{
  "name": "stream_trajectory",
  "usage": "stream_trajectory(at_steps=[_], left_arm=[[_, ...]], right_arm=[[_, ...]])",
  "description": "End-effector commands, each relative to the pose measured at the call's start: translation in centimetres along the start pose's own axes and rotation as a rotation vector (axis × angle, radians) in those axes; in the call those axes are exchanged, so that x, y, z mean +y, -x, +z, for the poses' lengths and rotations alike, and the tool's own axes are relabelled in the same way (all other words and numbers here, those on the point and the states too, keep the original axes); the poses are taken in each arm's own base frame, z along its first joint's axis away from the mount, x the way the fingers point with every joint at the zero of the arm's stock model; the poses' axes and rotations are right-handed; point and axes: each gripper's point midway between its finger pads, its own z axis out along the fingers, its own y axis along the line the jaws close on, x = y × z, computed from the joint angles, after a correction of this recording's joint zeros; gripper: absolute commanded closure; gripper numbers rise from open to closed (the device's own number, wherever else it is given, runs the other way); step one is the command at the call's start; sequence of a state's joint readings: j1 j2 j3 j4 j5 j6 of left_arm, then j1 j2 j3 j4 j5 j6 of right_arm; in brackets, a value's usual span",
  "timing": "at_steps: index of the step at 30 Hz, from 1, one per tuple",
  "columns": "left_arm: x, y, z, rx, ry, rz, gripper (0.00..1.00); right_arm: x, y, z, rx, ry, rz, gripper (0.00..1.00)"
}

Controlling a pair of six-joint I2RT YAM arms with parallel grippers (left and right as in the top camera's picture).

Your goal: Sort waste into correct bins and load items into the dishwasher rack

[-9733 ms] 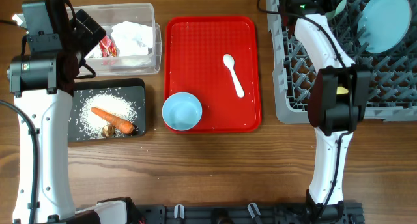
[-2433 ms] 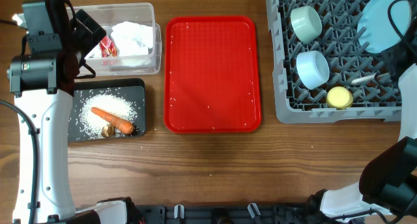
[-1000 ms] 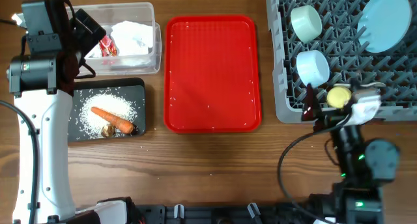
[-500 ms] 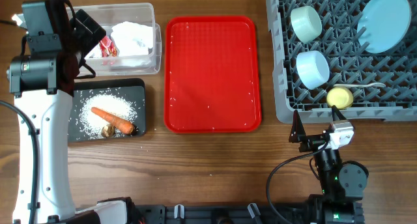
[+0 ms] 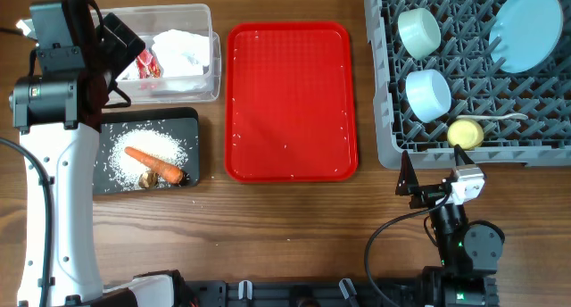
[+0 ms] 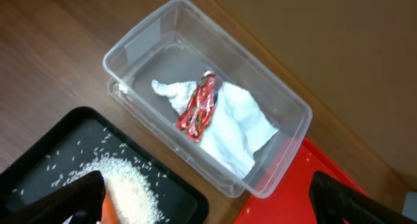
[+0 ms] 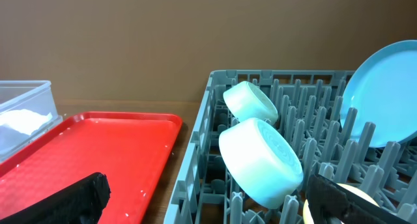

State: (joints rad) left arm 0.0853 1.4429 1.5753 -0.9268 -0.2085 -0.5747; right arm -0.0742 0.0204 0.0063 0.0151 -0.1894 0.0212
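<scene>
Left gripper (image 6: pixel 208 201): spread wide, empty. Below it, tub (image 6: pixel 140 38) with napkin (image 6: pixel 238 129) and wrapper (image 6: pixel 199 107). Right gripper (image 7: pixel 205 201): released, empty. Ahead, to its right, rack (image 7: pixel 195 152) with mint bowl (image 7: pixel 251 101), blue bowl (image 7: pixel 260 162), plate (image 7: pixel 384 94), cup (image 5: pixel 465 133), spoon (image 5: pixel 501 118).

Probably lab — robot arms (image 5: pixel 55 200), staged wooden table (image 5: pixel 285 231).

Legible text, labels, brands, numbers: none. Red wrapper (image 6: pixel 199 108), lying in the clear plastic tub (image 6: pixel 277 165): pale markings on its surface, too small and blurred to read.
</scene>
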Motion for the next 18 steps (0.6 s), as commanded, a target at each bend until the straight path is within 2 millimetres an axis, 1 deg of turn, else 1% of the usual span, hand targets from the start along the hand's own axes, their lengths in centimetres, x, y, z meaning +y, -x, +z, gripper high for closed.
stream_trajectory(at_steps=[1, 3, 4, 6, 7, 8, 9, 11, 13, 14, 15, 18], left_arm=[[0.9, -1.2, -1.2, 0.053, 0.014, -0.003, 0.0], [1.6, -3.2, -2.6, 0.134, 0.007, 0.006, 0.0], [1.8, -2.9, -4.4, 0.103, -0.015, 0.004, 0.0], [1.6, -2.4, -6.8, 0.032, -0.097, 0.005, 0.0], [1.0, -2.6, -7.8, 0.006, -0.169, 0.068, 0.0], [0.1, -3.3, -8.9, -0.028, -0.275, 0.183, 0.0], [-0.3, -4.2, -9.6, -0.08, -0.359, 0.272, 0.0], [0.1, -5.9, -9.6, -0.183, -0.438, 0.356, 0.0], [1.1, -7.6, -8.9, -0.259, -0.475, 0.361, 0.0], [1.7, -8.5, -8.4, -0.301, -0.493, 0.357, 0.0], [2.5, -9.9, -7.7, -0.353, -0.517, 0.352, 0.0], [4.0, -12.4, -6.3, -0.453, -0.56, 0.342, 0.0]], right_arm=[[-0.1, -0.1, 0.0, 0.004, -0.005, 0.006, 0.0], [-0.1, -0.1, 0.0, 0.004, -0.005, 0.006, 0.0], [-0.1, -0.1, 0.0, 0.004, -0.005, 0.006, 0.0], [-0.1, -0.1, 0.0, 0.004, -0.005, 0.006, 0.0], [-0.1, -0.1, 0.0, 0.004, -0.005, 0.006, 0.0], [-0.1, -0.1, 0.0, 0.004, -0.005, 0.006, 0.0], [-0.1, -0.1, 0.0, 0.004, -0.005, 0.006, 0.0], [-0.1, -0.1, 0.0, 0.004, -0.005, 0.006, 0.0], [-0.1, -0.1, 0.0, 0.004, -0.005, 0.006, 0.0], [-0.1, -0.1, 0.0, 0.004, -0.005, 0.006, 0.0], [-0.1, -0.1, 0.0, 0.004, -0.005, 0.006, 0.0], [-0.1, -0.1, 0.0, 0.004, -0.005, 0.006, 0.0]])
